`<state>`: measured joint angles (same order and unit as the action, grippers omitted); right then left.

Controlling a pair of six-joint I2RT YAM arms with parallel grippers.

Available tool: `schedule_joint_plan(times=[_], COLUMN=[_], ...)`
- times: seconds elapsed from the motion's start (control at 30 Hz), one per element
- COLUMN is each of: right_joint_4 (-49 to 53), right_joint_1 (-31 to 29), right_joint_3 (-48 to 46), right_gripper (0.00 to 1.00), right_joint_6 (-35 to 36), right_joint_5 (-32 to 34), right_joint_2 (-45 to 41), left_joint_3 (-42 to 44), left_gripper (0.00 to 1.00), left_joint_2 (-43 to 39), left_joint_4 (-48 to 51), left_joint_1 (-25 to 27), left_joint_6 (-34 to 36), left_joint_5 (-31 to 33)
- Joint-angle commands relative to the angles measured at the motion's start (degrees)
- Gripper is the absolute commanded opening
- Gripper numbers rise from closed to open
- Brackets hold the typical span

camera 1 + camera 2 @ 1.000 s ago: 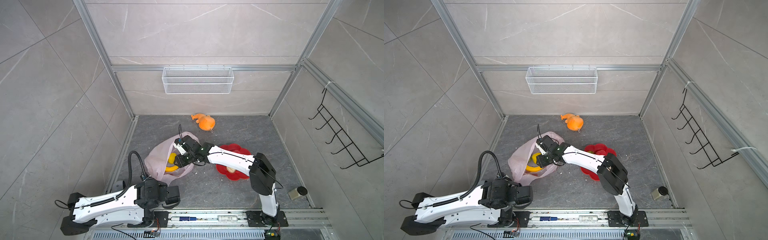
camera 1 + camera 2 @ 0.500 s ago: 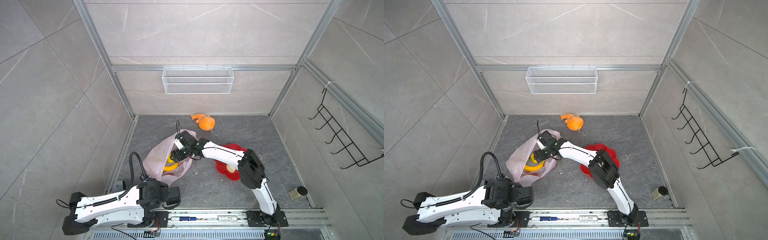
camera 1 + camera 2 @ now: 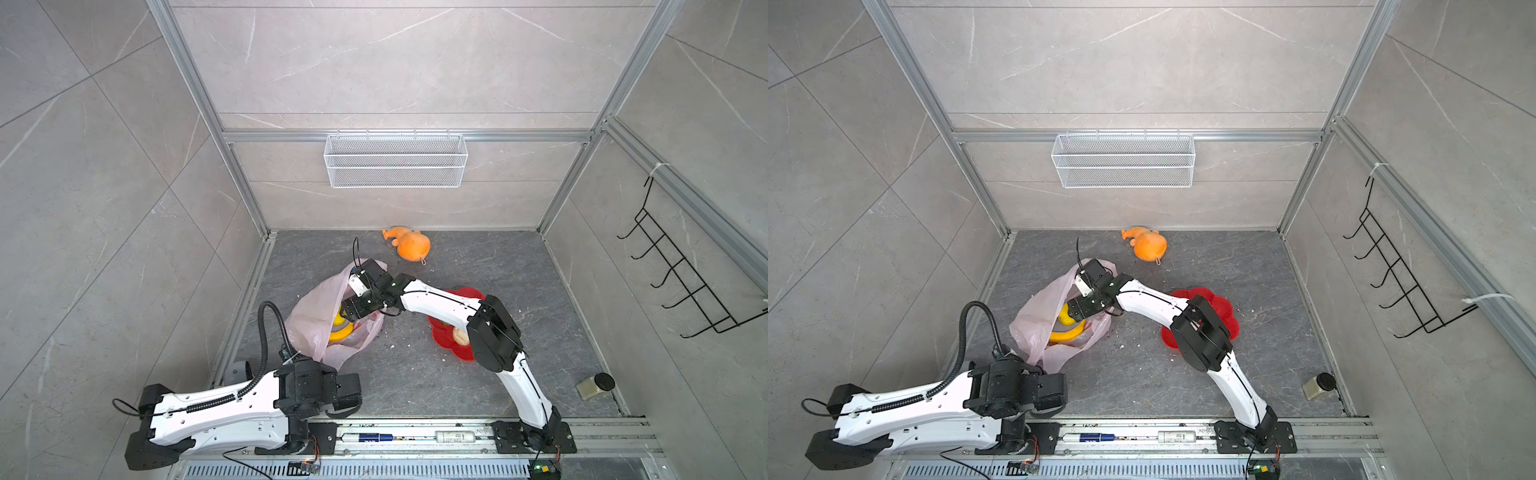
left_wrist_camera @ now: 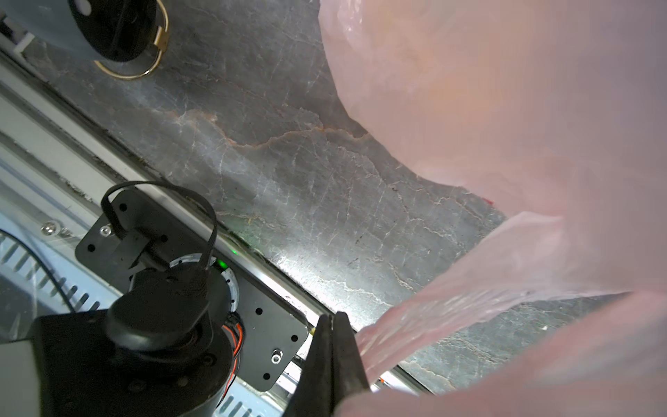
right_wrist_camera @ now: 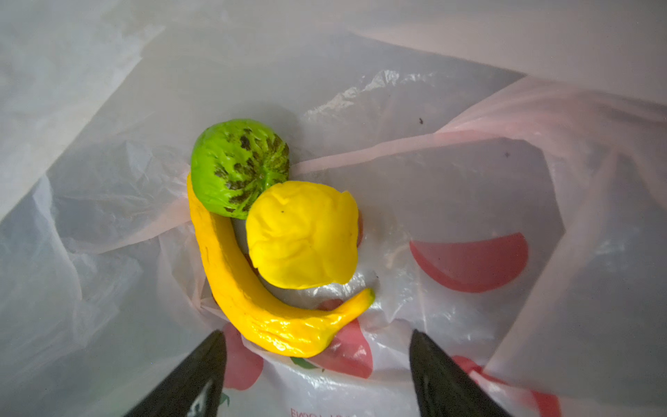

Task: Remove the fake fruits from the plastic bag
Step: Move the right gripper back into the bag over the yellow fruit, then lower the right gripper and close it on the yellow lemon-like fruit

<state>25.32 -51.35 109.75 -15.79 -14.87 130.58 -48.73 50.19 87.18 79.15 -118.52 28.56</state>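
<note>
right gripper [image 5: 315,334] spread inside plastic bag [image 3: 316,316] mouth, just above banana [image 5: 231,274]; film crowds both sides. green ball [image 5: 238,166], yellow ball [image 5: 303,234] touch banana. left gripper [image 4: 332,317] pressed together, pinching bag's near edge. red plate [image 3: 442,332] beside bag holds beige fruit [image 3: 459,334]; orange plush [image 3: 411,245] near back wall.

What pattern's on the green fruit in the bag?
The green fruit has dark blotchy streaks radiating from its centre; best in the right wrist view.

A white wire basket [image 3: 395,160] hangs on the pale grey tiled back wall [image 3: 374,62], between aluminium posts [image 3: 241,183]. Below it lies a dark veined floor [image 3: 478,257], seemingly stone. Right of the basket, a black hook rack [image 3: 685,262] hangs on the side wall.
</note>
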Motion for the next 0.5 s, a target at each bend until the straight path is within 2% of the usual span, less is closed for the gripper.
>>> schedule_joint_plan(times=[0.0,0.47], right_joint_4=[-1.7,-2.4], right_joint_1=[-1.3,-5.1], right_joint_3=[2.1,5.8], right_gripper=[0.81,0.85], right_joint_6=[1.3,1.5], right_joint_5=[-1.1,8.0], right_joint_2=[1.1,5.0], left_joint_3=[-1.4,-0.1], left_gripper=[0.00,0.00], left_joint_2=[-1.4,-5.3], left_joint_4=[7.1,2.0], left_joint_1=[0.4,0.4], left_joint_6=[-11.3,-5.0], left_joint_5=[5.3,9.8])
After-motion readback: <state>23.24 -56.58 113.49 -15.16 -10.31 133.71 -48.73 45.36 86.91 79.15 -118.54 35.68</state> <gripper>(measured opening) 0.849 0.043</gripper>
